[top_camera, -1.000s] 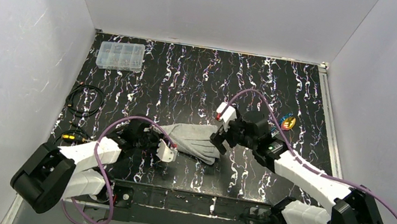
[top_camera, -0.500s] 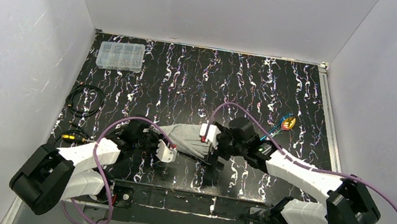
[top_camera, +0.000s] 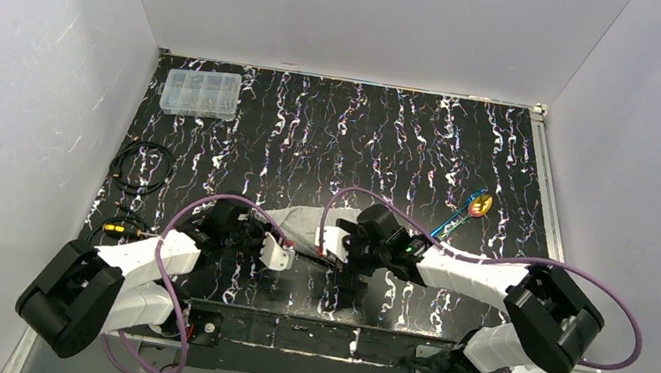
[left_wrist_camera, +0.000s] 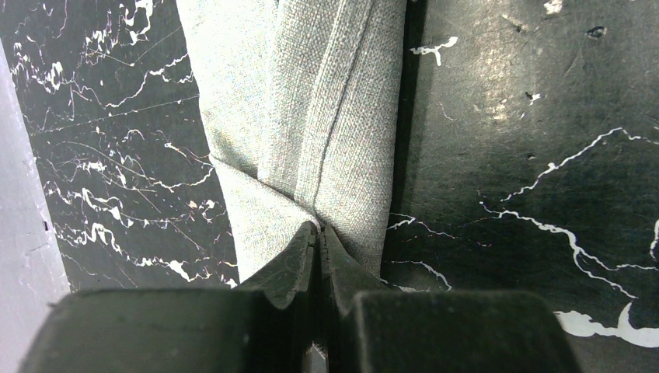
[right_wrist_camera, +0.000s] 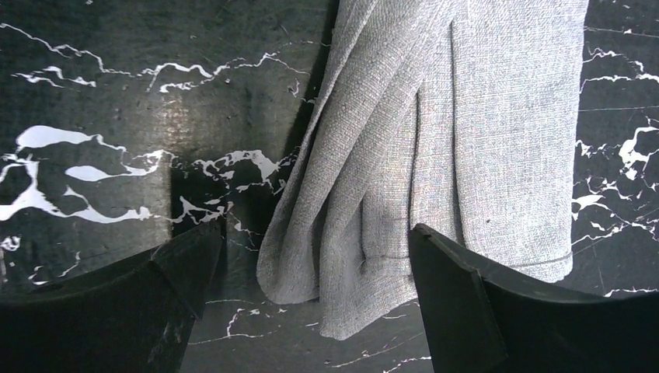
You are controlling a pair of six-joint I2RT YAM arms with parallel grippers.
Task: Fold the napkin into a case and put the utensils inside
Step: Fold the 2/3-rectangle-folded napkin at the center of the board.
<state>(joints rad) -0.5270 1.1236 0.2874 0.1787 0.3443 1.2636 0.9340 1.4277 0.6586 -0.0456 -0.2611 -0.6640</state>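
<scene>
The napkin (top_camera: 299,219) lies bunched in long folds near the table's front, mostly covered by both arms. My left gripper (top_camera: 289,246) is shut on a pinch of its near end; in the left wrist view the jaws (left_wrist_camera: 319,230) meet on the napkin (left_wrist_camera: 326,116). My right gripper (top_camera: 348,269) stands open low over the cloth's other end, and the napkin's (right_wrist_camera: 466,116) rounded folds lie between the right gripper's (right_wrist_camera: 315,231) two fingers. The utensils (top_camera: 470,208), one blue and one gold-orange, lie on the table to the right, apart from both grippers.
A clear plastic compartment box (top_camera: 201,92) sits at the back left. A black cable coil (top_camera: 143,165) and a yellow-tipped cable (top_camera: 122,226) lie by the left wall. Purple cables loop over both arms. White walls close in three sides.
My right arm has swung left and toward the near edge, coming down over the napkin's right end with its jaws still open. The left gripper has stayed shut on the cloth.
</scene>
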